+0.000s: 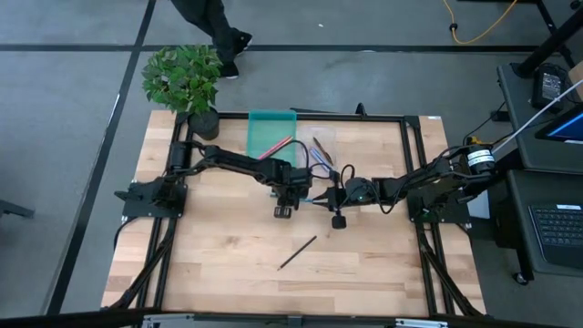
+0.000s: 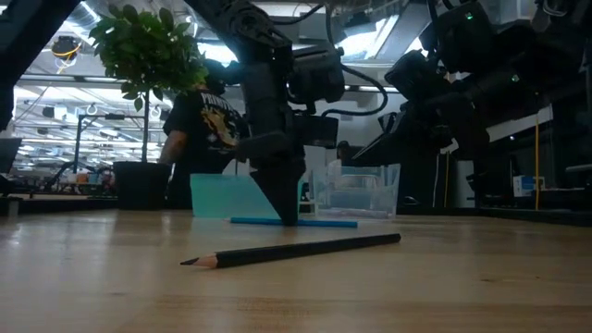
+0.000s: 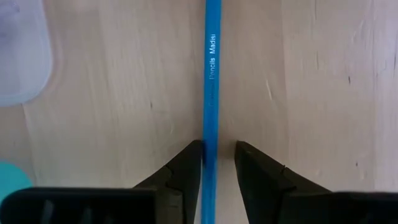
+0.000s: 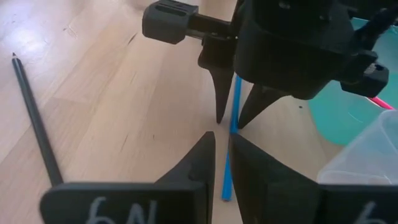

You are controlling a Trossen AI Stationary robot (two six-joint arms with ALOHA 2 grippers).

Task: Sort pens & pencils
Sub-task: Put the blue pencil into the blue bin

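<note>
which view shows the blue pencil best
The left wrist view: the blue pencil runs full length between the left gripper's open fingers. The right wrist view shows part of it, the low view a thin strip, the high view barely anything.

Wooden surface [image 1: 219, 255] with trays and a plant

A teal tray [image 1: 271, 133] and a clear tray [image 1: 321, 146] sit side by side at the far edge; a potted plant [image 1: 187, 82] stands at the corner, a person [image 2: 199, 139] behind it.

Even, bright overhead light on the table [image 1: 228, 246]; backlit, silhouetted arms and soft foreground blur in the low view
</note>
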